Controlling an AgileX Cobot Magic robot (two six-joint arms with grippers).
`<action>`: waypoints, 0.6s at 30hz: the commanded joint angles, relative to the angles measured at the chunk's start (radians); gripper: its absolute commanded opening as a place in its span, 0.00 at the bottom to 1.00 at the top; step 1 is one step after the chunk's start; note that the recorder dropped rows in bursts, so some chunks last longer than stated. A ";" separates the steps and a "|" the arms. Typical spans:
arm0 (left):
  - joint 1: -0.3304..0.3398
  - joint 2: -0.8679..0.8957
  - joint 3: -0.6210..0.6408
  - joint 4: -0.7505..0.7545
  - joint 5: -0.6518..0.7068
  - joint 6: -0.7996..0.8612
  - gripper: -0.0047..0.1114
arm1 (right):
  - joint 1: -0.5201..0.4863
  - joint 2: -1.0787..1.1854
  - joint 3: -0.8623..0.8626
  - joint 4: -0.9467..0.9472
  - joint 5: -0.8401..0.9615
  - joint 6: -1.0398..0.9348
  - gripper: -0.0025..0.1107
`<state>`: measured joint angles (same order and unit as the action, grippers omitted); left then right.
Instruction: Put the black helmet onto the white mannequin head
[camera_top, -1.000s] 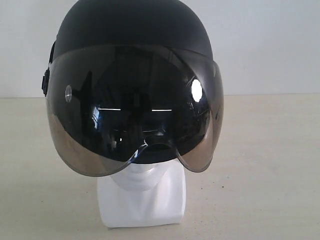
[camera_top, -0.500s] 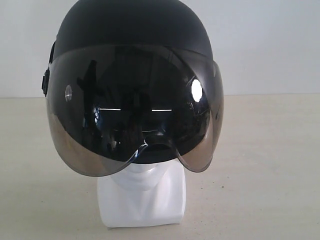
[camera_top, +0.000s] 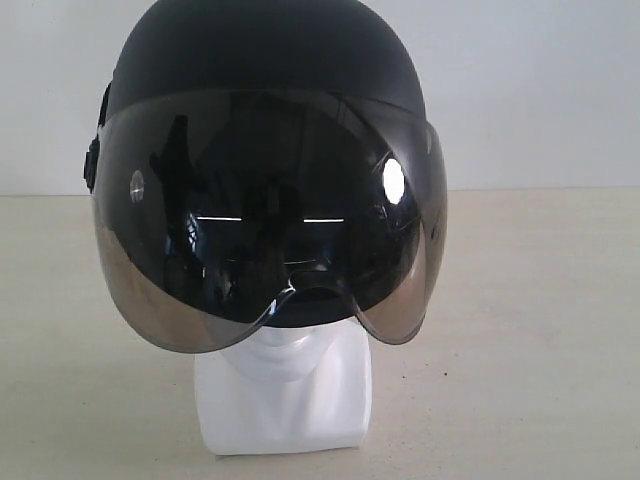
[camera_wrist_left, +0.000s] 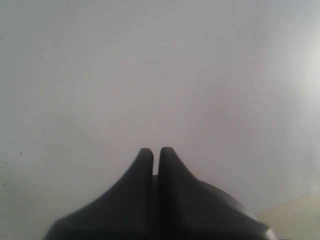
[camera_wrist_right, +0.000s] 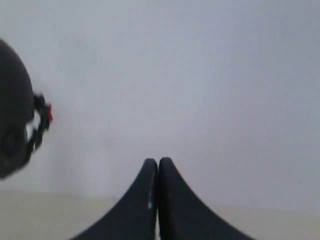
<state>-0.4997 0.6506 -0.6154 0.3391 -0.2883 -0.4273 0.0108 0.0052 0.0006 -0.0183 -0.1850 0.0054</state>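
We note the left gripper (camera_wrist_left: 156, 152) clenched on nothing, its 2 fingers pressed together. At the centre of the exterior frame, the black helmet (camera_top: 265, 60) sits on the white mannequin head (camera_top: 285, 400). Its tinted visor (camera_top: 270, 220) covers the face. Only the chin and neck base show below, standing on the beige table (camera_top: 540, 330). The right gripper (camera_wrist_right: 158, 165) is likewise clenched and empty, clear of the helmet.

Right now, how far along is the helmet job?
Looks done: the helmet sits on the mannequin head, visor over the face, only chin and neck base showing. Nothing in hand: left gripper and right gripper have jaws closed, empty. Remaining: nothing visible, perhaps a check that it sits square.
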 joint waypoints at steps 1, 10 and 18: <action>0.001 0.027 -0.008 0.002 0.001 0.005 0.08 | -0.001 -0.005 -0.001 0.010 -0.220 0.032 0.02; 0.001 0.100 -0.101 0.002 0.010 0.042 0.08 | -0.001 -0.005 -0.001 0.018 -0.301 0.179 0.02; 0.001 0.256 -0.275 0.110 0.107 0.052 0.08 | -0.001 -0.005 -0.024 -0.037 -0.118 0.354 0.02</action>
<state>-0.4997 0.8624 -0.8347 0.4006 -0.2233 -0.3660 0.0108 0.0035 0.0000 -0.0082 -0.4066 0.2731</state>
